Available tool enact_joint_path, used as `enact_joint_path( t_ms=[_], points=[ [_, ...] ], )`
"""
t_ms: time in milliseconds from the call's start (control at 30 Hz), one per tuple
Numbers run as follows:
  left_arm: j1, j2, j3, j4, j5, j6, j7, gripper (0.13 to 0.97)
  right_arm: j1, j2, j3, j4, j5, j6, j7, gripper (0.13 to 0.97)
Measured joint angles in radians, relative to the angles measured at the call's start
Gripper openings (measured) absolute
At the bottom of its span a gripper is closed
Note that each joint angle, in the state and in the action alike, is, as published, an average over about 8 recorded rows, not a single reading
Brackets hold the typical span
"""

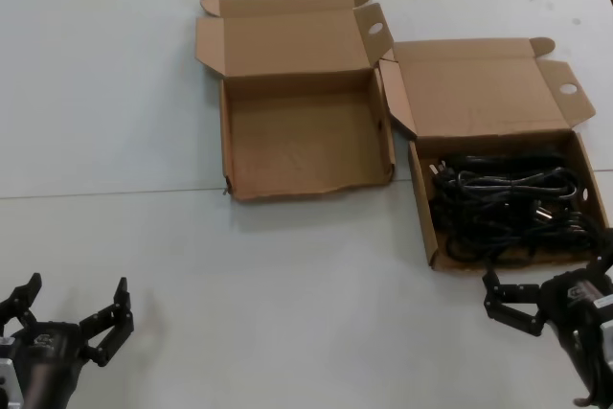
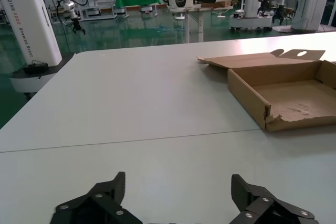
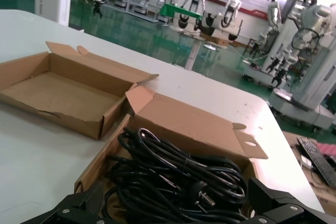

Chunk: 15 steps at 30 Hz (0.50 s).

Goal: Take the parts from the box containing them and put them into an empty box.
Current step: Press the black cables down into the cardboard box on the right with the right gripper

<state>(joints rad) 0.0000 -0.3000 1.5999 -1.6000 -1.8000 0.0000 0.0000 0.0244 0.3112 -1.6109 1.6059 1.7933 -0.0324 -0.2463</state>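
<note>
Head view is showing two shallow brown cardboard mailer boxes lying open side by side on the white bench (image 1: 287, 265). The box with the straight front rim (image 1: 508, 258), on the robot's right, is holding a tangle of thin black power cords with plugs (image 1: 508, 203); the box with the ragged, wavy front rim (image 1: 306, 189), just beside it toward the middle, is lying empty. None of the cords is sitting in the empty box yet, so the task looks to be at its very start.

The right gripper (image 1: 546, 308) is hovering just in front of the full box's front rim, its jaws spread wide and gripping nothing; in the right wrist view the cords (image 3: 178, 177) are lying close ahead of those open jaws. The left gripper (image 1: 72, 318) is waiting low at the near left of the bench, well apart from both boxes, jaws likewise open and empty.

The step in hand appears to be the approach for a first pick. The next move probably calls for the right gripper to go over the rim and down onto one loop; since the cords are lying tangled, one lift may drag others along.

In the left wrist view, a white column (image 2: 26, 19) off the bench is carrying vertical lettering that seems to read "TIANQING", with smaller characters I cannot make out. The boxes are showing no print.
</note>
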Motion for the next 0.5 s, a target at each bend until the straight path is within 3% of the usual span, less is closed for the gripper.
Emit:
enact_joint_path(
  t_ms=[233,333,500],
  points=[
    [0.000,0.000,0.000,0.000,0.000,0.000,0.000,0.636,0.025,0.165,-0.133,0.053,0.110,0.104,0.000,0.966],
    [0.000,0.000,0.000,0.000,0.000,0.000,0.000,0.562,0.064,0.295,-0.247,0.091,0.221,0.177,0.000,0.966],
    [0.000,0.000,0.000,0.000,0.000,0.000,0.000,0.537,0.178,0.521,-0.477,0.167,0.399,0.286,0.000,0.966]
  ],
)
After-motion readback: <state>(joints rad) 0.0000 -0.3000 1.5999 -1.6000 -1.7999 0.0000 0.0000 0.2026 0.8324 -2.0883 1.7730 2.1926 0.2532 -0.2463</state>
